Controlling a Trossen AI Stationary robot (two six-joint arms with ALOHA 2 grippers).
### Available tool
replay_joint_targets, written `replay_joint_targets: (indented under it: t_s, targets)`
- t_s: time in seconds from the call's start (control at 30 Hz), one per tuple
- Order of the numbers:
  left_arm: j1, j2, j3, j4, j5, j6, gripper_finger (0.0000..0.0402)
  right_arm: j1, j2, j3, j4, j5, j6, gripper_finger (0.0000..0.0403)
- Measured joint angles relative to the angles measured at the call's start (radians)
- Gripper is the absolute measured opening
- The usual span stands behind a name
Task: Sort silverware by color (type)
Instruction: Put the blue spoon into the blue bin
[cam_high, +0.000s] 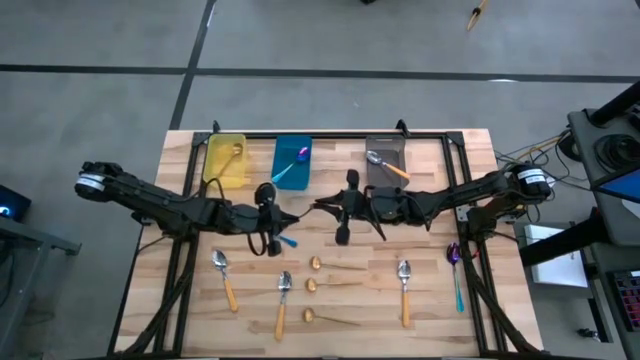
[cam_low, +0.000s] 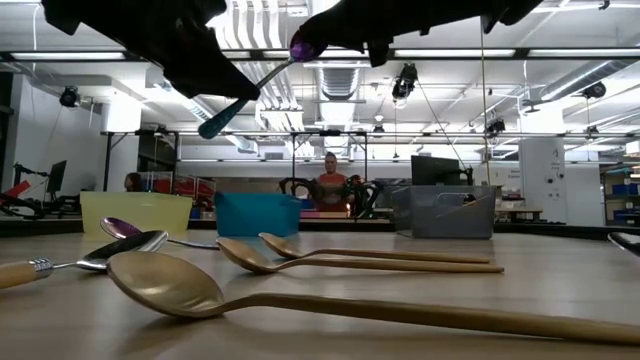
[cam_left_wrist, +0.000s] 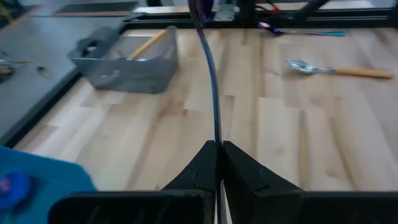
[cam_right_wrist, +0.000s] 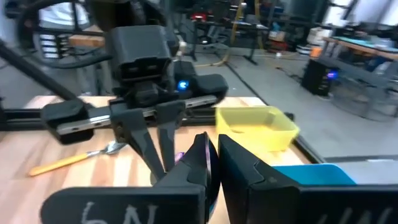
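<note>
Above mid desk (cam_high: 430, 300), both my arms meet over one purple, teal-handled spoon (cam_low: 250, 92). My left pincer (cam_left_wrist: 219, 149) is clamped on its handle; my right pincer (cam_right_wrist: 211, 163) is shut at the bowl end. Risk: both pulling could twist the spoon loose, dropping it among the gold spoons (cam_low: 300, 300) below.

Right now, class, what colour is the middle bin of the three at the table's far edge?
Blue: the middle bin shows best in the high view.

Three bins (cam_high: 225, 160) stand in a row at the far edge of the table (cam_high: 430, 300), each with a spoon inside. Loose spoons (cam_high: 284, 300) lie along the near part. Between them, both grippers (cam_high: 305, 215) hold one spoon (cam_low: 255, 88) above the table's middle.
</note>
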Motion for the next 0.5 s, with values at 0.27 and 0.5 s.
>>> replay_joint_targets:
  t_s: [0.27,0.5]
  targets:
    - [0.003,0.000,0.000,0.003,-0.063,0.051,0.0034,0.001,0.000,0.000,-0.004,0.069,0.018,0.0011]
    - [0.006,0.000,0.000,-0.002,-0.071,0.063,0.0106,0.004,0.000,0.000,-0.025,0.085,0.020,0.0010]
